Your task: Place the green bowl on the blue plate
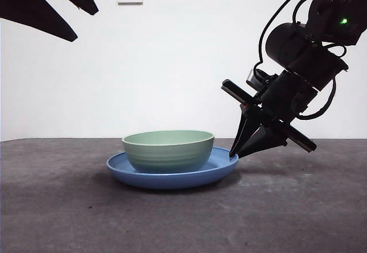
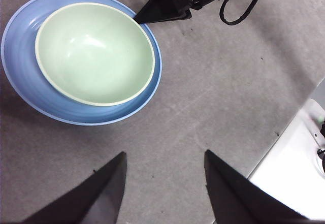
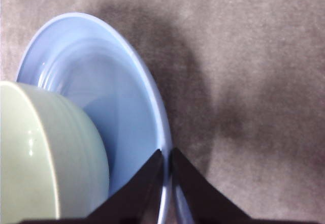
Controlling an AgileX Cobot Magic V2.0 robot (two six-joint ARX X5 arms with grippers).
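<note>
Pinching the blue plate [image 1: 172, 179] at its rim with nearly closed jaws, the right gripper [image 1: 234, 154] risked dragging or tipping it, sliding the green bowl [image 1: 168, 150] seated on it, while the left gripper [image 2: 162, 183] hung open above the tabletop [image 1: 298, 207].

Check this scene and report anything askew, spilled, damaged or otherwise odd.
One oddity: the right gripper is pinched on the rim of the blue plate, not on the green bowl. The bowl sits upright on the plate, off-centre toward the side away from that gripper. Nothing looks spilled or damaged. The left gripper hangs open, apart from both.
</note>
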